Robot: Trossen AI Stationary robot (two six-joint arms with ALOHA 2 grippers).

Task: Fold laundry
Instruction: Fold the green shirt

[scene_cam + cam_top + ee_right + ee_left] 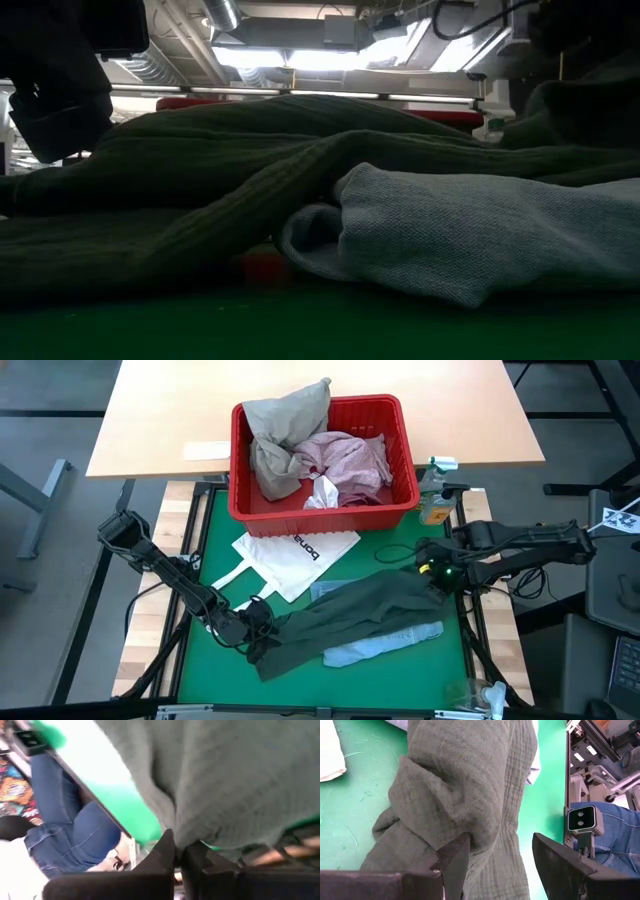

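The right end effector [179,851] is pressed together, pinching a fold at the edge of the dark grey-green garment [350,615] near the worktop's right side. The left end effector [501,857] stands spread, one finger against the garment's opposite, bunched end without gripping it. The garment lies stretched across the green worktop [200,655], partly covering a light blue piece [385,644], with a white tote bag [290,557] just beside it. More laundry sits heaped in the red basket [400,510] behind. The cloth looks light, soft and limp, likely to sag and drag; taking hold at hems or corners should spread it flat best.
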